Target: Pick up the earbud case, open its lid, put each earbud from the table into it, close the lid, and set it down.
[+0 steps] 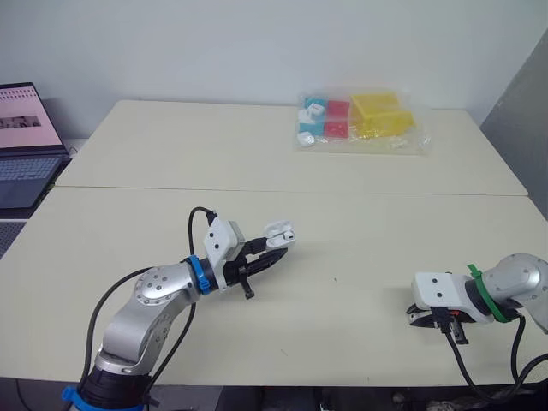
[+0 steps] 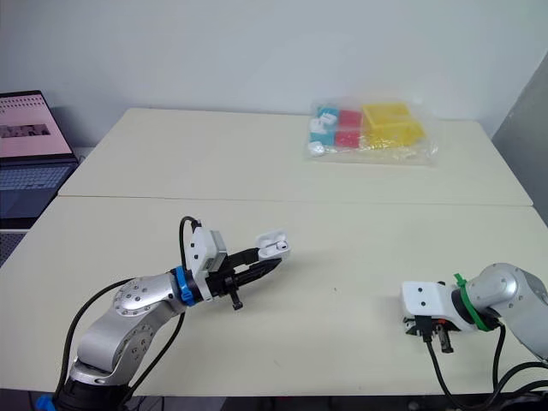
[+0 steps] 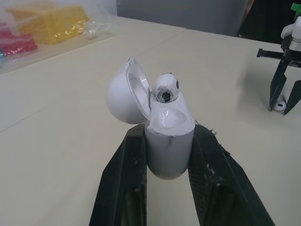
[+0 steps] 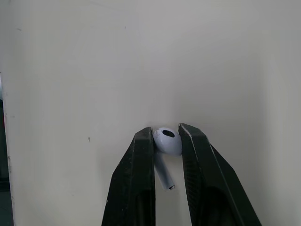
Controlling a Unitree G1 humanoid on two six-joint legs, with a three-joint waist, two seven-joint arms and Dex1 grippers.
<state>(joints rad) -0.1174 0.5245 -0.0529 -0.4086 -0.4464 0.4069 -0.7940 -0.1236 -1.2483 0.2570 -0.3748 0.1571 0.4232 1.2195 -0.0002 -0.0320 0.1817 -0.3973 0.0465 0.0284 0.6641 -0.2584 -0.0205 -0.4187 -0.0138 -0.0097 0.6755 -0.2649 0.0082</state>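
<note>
Nearest, the right gripper [image 4: 167, 131] is pinching the bulb of a small glossy white plastic earbud [image 4: 168, 142] that is lying on the beige table [image 1: 342, 282]. Light and slick, it is likely wanting a gentle grip on the bulb, not the thin stem. Farther out, the left gripper [image 3: 169, 135] is clamping the rounded white earbud case [image 3: 165, 157] by its body, its lid [image 3: 122, 96] gaping and a second earbud [image 3: 165, 88] sitting inside. That is making two earbuds and one case

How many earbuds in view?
2. One earbud sits in the open case, held in the jaws of the left gripper; the other earbud is on the table, pinched in the jaws of the right gripper.
</note>
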